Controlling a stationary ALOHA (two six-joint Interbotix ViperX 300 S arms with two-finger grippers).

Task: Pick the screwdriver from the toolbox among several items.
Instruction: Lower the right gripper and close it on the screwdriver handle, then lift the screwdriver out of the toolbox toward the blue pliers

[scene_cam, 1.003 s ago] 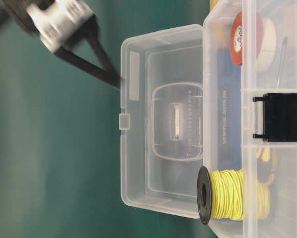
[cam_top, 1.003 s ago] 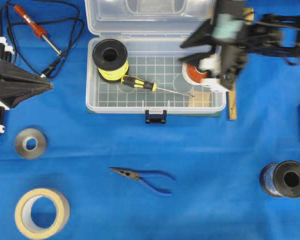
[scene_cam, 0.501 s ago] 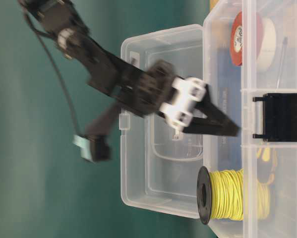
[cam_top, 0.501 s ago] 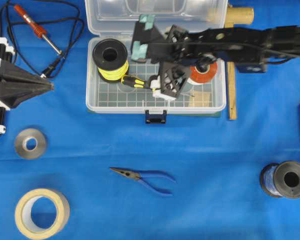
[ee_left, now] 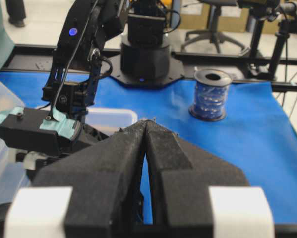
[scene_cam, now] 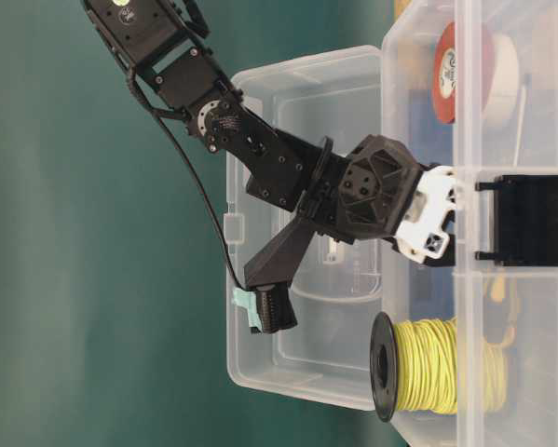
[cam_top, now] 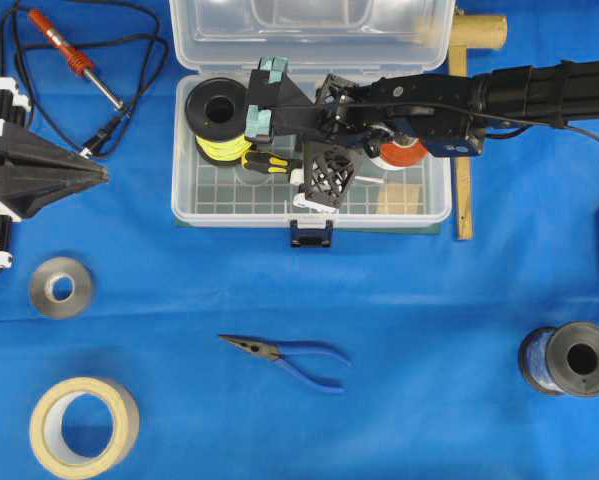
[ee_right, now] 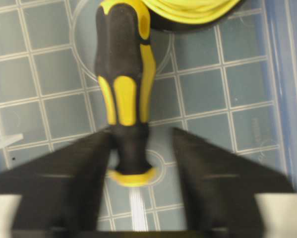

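The screwdriver [cam_top: 269,162] lies on the grid floor of the open clear toolbox [cam_top: 309,216], its yellow-and-black handle [ee_right: 123,84] against the black spool of yellow wire [cam_top: 219,115]. My right gripper [cam_top: 299,172] is down inside the box, open, with its fingers on either side of the handle's neck [ee_right: 141,144]. The left finger is close to the neck and a gap remains on the right. The orange-and-white tape roll [cam_top: 404,150] and the wooden block [cam_top: 399,198] sit at the box's right end. My left gripper [cam_top: 99,172] is shut and empty at the table's left edge.
A soldering iron [cam_top: 69,50] with a black cord lies at the back left. Blue-handled pliers [cam_top: 289,355], a grey tape roll [cam_top: 61,287], a masking tape roll [cam_top: 84,425] and a blue wire spool [cam_top: 569,358] lie in front. A wooden stick [cam_top: 463,190] lies right of the box.
My right arm has swung from the box's right end leftward and down into the box, and its open fingers now straddle the screwdriver handle. The left arm has not moved.
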